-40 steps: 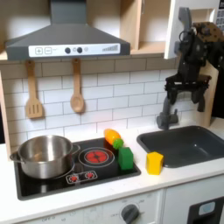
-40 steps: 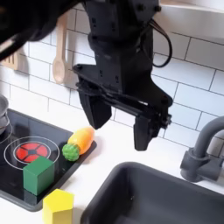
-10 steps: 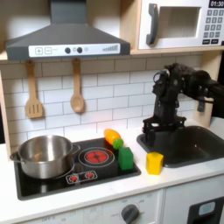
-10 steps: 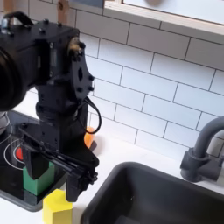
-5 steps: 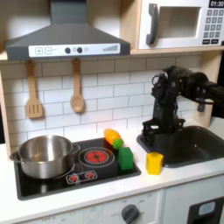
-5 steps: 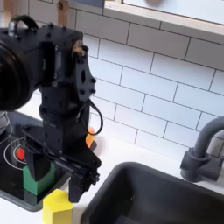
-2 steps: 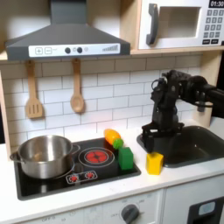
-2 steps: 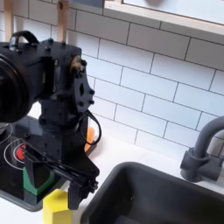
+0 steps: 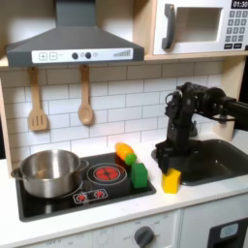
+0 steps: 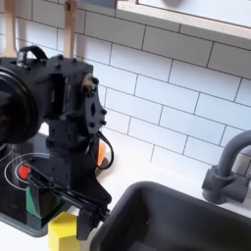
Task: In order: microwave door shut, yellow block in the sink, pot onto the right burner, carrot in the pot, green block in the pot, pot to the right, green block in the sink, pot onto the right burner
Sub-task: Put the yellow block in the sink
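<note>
Below the gripper (image 9: pixel 170 158): yellow block (image 9: pixel 171 180), jaws spread either side
Beside gripper: sink (image 9: pixel 225 170)
Microwave door (image 9: pixel 196 26): shut
Pot (image 9: pixel 48 172): far side of stove

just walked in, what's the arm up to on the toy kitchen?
The claw is low over the yellow block on the white counter beside the sink, apparently going for a grasp; whether it has closed on the block can't be told. The microwave door looks shut. The pot sits on the first exterior view's left burner, with the carrot and green block lying at the stove's right edge.
</note>
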Robot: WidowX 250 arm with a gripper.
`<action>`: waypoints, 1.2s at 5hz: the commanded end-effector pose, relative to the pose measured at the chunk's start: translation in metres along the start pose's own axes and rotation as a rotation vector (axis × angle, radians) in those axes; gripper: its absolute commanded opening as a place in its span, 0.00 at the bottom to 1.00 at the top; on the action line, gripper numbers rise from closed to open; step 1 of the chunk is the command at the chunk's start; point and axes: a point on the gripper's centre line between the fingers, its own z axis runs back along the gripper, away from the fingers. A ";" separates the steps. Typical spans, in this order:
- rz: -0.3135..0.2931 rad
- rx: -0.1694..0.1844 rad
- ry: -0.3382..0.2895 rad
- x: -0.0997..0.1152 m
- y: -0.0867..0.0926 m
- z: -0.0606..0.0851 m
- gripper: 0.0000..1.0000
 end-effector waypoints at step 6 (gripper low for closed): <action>-0.043 -0.008 0.072 0.008 -0.002 -0.042 0.00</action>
